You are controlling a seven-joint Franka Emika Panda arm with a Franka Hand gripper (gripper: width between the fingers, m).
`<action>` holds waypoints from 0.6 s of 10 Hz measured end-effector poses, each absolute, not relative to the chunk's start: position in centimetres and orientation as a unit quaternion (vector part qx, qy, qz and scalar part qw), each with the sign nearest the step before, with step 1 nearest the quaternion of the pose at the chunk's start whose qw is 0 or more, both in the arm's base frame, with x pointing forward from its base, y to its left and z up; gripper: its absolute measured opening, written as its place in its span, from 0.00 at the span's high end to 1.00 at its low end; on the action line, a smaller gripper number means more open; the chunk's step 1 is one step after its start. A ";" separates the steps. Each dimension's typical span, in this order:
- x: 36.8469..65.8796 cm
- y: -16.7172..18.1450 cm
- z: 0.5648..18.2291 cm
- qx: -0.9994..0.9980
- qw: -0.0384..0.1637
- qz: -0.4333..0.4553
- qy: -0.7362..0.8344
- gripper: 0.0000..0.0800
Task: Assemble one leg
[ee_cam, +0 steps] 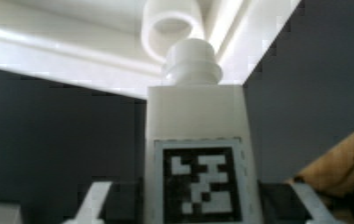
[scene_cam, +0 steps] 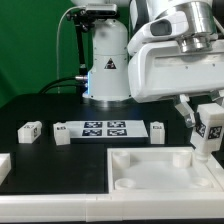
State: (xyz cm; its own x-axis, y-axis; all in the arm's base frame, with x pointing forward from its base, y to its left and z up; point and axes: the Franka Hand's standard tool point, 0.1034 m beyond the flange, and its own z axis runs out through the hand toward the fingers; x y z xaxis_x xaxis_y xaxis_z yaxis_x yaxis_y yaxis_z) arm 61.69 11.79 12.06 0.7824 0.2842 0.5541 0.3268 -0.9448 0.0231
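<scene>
Gripper (scene_cam: 208,120) clamped on the leg (scene_cam: 210,140), upright at three o'clock in the exterior view, over the white panel (scene_cam: 140,172) corner.

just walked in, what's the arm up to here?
The arm's fingers are clamped on one leg, holding it upright over the end of the white panel at the exterior view's right. In the wrist view, the leg's narrow tip points toward a round hole in the panel; it doesn't look inserted yet. Other small tagged blocks lie on the table beside the marker board.
</scene>
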 end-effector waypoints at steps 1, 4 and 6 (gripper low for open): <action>61.3 11.8 11.4 -0.946 0.038 -0.279 -0.163 0.64; 61.7 11.3 10.3 -0.944 0.036 -0.285 -0.163 0.64; 62.0 11.4 9.9 -0.944 0.037 -0.284 -0.162 0.64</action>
